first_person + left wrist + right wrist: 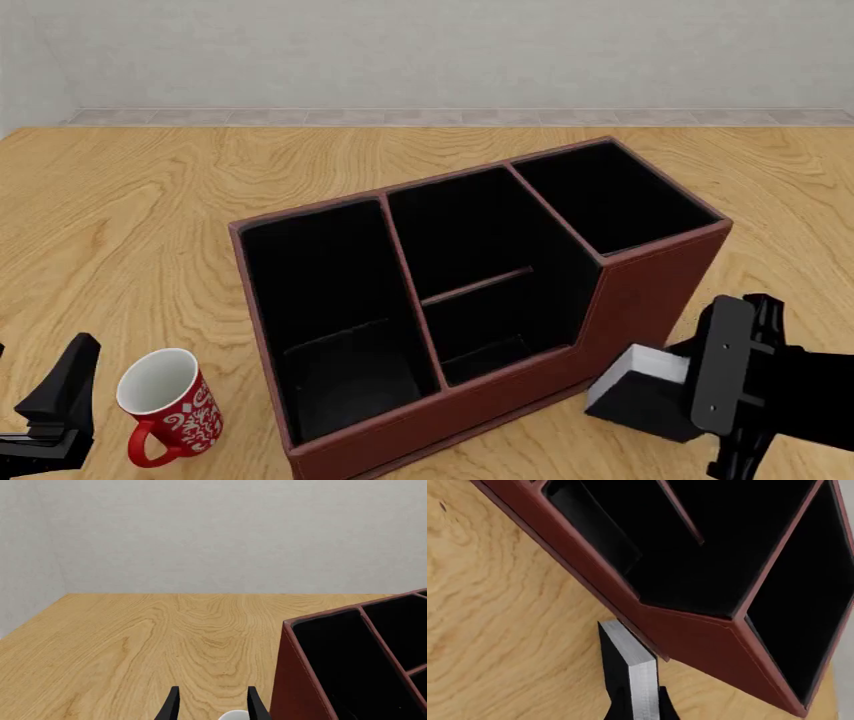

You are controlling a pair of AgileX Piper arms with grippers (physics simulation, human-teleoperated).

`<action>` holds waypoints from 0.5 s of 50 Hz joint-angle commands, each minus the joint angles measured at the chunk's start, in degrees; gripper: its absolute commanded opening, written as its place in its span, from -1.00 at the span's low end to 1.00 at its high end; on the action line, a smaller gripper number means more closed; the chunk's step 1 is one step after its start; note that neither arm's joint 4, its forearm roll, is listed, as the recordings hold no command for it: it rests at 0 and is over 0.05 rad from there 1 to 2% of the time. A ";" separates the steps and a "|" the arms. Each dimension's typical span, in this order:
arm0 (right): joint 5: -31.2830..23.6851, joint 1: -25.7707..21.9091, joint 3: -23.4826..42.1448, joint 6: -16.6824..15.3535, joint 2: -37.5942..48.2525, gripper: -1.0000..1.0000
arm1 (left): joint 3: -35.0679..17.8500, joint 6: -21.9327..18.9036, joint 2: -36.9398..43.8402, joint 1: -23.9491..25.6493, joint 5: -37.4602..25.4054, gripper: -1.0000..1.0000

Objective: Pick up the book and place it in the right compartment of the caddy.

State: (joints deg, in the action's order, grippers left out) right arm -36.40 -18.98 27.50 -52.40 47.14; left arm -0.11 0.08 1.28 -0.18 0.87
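Note:
My right gripper (687,395) is shut on the book (638,392), a black hardcover with a white page block, low at the caddy's front right corner. In the right wrist view the book (627,665) stands on edge between the fingers of the right gripper (640,711), touching or nearly touching the caddy's outer wall (694,635). The reddish-brown caddy (641,290) has three black-lined sections; the right compartment (611,195) is at its far right end and holds nothing. My left gripper (38,405) is open at the near left, and it is empty (213,707).
A red mug (167,405) with a white inside stands just right of my left gripper, close to the caddy's left front corner; its rim (235,715) shows between the left fingers. The caddy's middle section has a crossbar (478,285). A wall borders the table's far edge.

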 commanded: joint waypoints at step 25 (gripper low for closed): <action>-15.19 5.40 4.31 -0.89 -12.94 -1.00 | 0.01 0.00 -0.17 0.00 -0.17 1.00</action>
State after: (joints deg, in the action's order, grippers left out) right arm -47.79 -15.15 29.67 -53.99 37.54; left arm -0.10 0.09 1.15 -0.18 0.73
